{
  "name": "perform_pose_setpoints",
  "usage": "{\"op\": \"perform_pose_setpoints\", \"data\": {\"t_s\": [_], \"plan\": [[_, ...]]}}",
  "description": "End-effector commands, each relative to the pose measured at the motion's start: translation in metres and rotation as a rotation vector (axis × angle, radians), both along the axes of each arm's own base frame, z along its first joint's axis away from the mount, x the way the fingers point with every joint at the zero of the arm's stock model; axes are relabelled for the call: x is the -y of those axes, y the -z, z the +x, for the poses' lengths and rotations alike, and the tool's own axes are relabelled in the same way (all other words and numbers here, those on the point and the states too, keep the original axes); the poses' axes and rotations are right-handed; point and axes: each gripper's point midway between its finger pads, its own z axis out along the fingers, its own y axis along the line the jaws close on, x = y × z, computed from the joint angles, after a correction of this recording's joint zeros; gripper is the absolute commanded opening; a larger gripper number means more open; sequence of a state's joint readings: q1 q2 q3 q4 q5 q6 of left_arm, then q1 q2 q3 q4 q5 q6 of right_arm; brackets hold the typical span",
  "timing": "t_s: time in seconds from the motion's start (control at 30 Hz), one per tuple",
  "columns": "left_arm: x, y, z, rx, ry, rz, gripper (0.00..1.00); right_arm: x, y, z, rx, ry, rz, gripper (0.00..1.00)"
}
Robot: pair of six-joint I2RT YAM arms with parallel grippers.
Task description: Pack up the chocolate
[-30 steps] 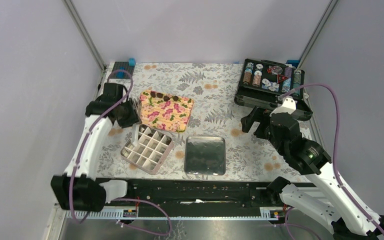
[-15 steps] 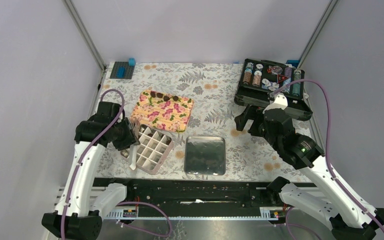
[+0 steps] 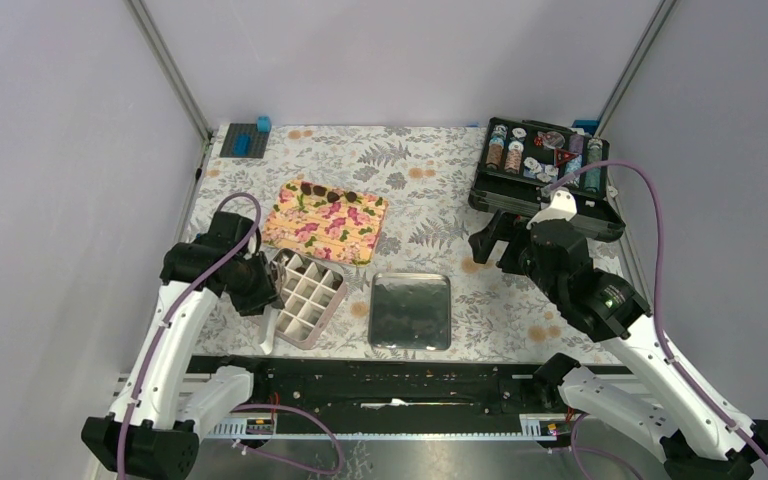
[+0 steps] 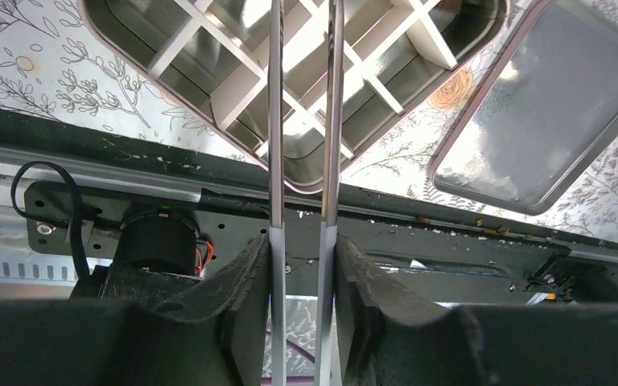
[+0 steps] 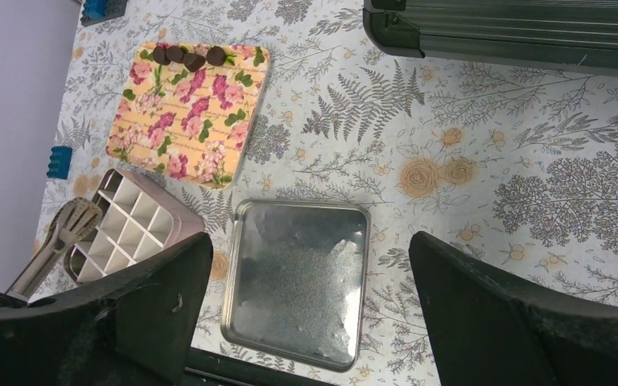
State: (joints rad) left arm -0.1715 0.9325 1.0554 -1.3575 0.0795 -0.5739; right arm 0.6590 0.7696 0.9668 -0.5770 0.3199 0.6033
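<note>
Floral tablecloth (image 3: pixel 430 190), tongs (image 4: pixel 276 121) over gridded box (image 3: pixel 312 290)

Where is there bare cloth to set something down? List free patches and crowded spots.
Free: the cloth at back centre, between the floral board and the chip case; also right of the tin tray, before that case. Crowded: near left, where the gridded box, board and tray sit close, with the left gripper holding tongs at the box.
</note>
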Motion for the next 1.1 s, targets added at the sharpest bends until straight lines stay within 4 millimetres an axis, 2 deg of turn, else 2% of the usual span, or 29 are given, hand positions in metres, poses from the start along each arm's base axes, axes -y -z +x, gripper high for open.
{"op": "perform_pose_setpoints", "data": {"t_s": [0.0,0.47,0.67,1.07], "plan": [[0.009,0.000,0.006,0.019,0.015,-0.037,0.00,0.000,-0.004,0.002,0.020,0.009,0.016,0.99],[0.010,0.015,0.005,-0.017,0.034,-0.019,0.00,0.000,0.000,0.005,0.014,0.015,-0.002,0.99],[0.010,0.012,0.008,-0.013,0.032,-0.018,0.26,0.000,0.003,0.005,0.010,0.015,-0.006,0.99],[0.008,0.010,0.005,-0.017,0.027,-0.005,0.37,0.002,0.007,0.002,0.008,0.019,0.006,0.99]]}}
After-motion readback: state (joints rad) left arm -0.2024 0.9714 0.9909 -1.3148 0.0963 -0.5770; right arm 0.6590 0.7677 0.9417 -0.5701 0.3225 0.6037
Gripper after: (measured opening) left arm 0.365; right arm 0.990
